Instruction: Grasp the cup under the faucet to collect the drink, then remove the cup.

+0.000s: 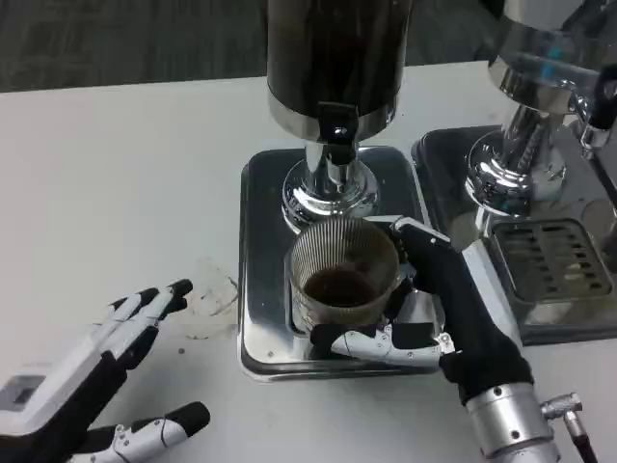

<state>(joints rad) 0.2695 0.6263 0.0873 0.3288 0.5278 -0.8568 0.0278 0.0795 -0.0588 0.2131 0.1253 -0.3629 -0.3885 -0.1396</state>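
Right robot hand [439, 309] around cup [344, 275] under faucet [336, 130]

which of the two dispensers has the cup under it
The dark dispenser in the middle: the ribbed cup with dark drink sits on its tray, held by the right hand. The dispenser on the right has a bare grate.

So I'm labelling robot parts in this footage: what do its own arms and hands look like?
Each hand has black and white fingers. The left hand shows a white back with a small grey marking and black fingertips. The right hand is mostly black with a white edge and joins a ribbed silver forearm, where a thin dark-red cable plugs in.
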